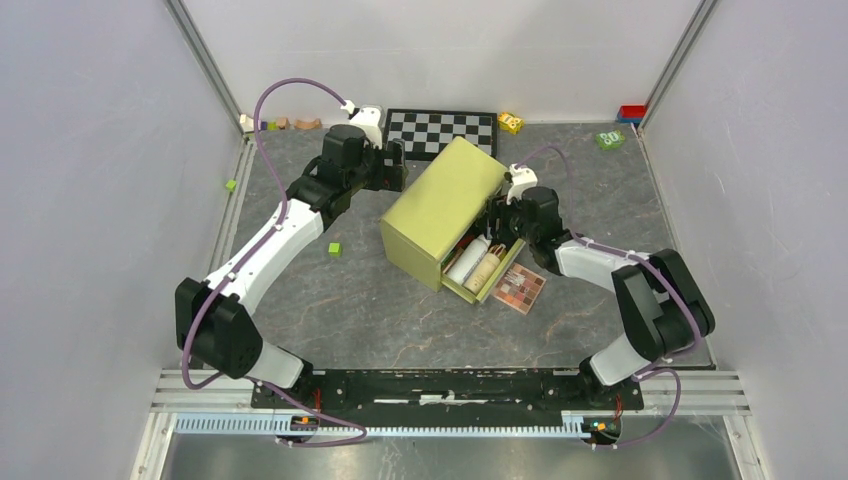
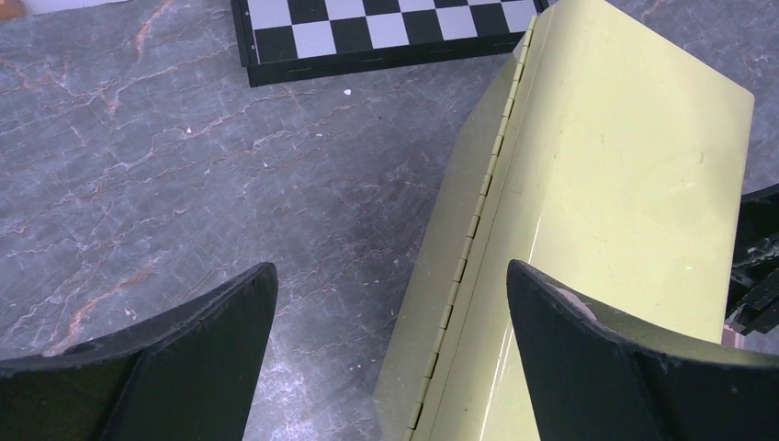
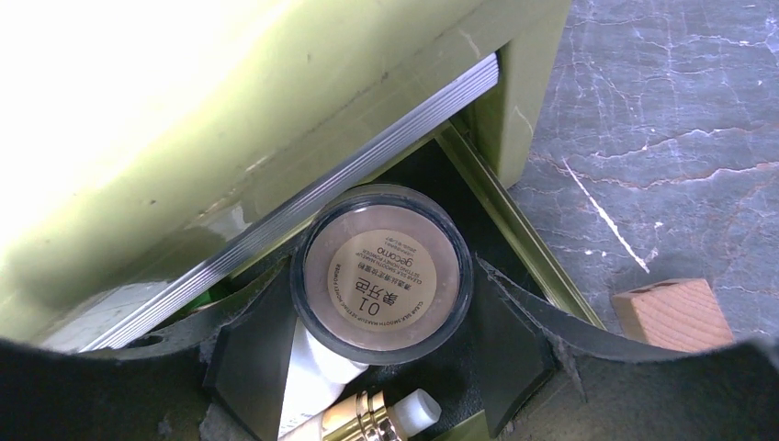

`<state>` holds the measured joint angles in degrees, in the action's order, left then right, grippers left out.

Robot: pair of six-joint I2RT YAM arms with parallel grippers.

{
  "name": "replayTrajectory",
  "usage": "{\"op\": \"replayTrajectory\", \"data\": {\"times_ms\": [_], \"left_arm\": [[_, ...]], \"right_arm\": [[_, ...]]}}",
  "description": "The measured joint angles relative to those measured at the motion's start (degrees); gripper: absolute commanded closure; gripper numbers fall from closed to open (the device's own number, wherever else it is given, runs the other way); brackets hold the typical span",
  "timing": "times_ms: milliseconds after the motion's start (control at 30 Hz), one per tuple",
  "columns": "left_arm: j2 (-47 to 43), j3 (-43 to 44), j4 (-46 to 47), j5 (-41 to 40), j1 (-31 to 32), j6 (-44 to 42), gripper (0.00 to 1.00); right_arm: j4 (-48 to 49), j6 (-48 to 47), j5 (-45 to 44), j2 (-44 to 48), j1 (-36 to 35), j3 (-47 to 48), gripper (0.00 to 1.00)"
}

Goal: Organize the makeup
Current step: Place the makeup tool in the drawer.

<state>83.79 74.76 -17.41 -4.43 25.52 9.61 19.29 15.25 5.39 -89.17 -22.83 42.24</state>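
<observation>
In right jaws, round compact (image 3: 381, 280) tight beneath edge of olive box (image 3: 184, 110)

A grey marbled table (image 1: 400, 320) veined in white and rust, enclosed by 3 pale walls (image 1: 90, 150). Metal posts (image 1: 205, 60) rise at the 2 far corners. An aluminium rail (image 1: 450, 425) edges the near side. Soft, even light.

white-shelled left arm (image 1: 262, 250) and right arm (image 1: 600, 262) with black joints, looping purple cables (image 1: 298, 81), black curved gripper fingers (image 2: 184, 367)
</observation>
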Motion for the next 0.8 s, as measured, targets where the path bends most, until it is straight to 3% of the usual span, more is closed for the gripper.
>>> {"op": "replayTrajectory", "data": {"times_ms": [400, 533, 600, 800], "left_arm": [[0.07, 0.02, 0.00, 0.04, -0.04, 0.00, 0.00], [0.09, 0.02, 0.00, 0.09, -0.04, 0.00, 0.00], [0.20, 0.09, 0.00, 0.15, -0.04, 0.00, 0.00], [0.96, 0.24, -0.04, 0.48, -0.04, 0.00, 0.00]], "right_arm": [[7.28, 0.09, -1.03, -3.34, -0.70, -2.01, 0.50], [8.50, 0.07, -1.53, -3.82, -0.94, -2.38, 0.36], [8.79, 0.04, -1.64, -4.04, -1.03, -2.40, 0.23], [10.43, 0.33, -1.81, -3.69, -1.07, -3.17, 0.10]]}}
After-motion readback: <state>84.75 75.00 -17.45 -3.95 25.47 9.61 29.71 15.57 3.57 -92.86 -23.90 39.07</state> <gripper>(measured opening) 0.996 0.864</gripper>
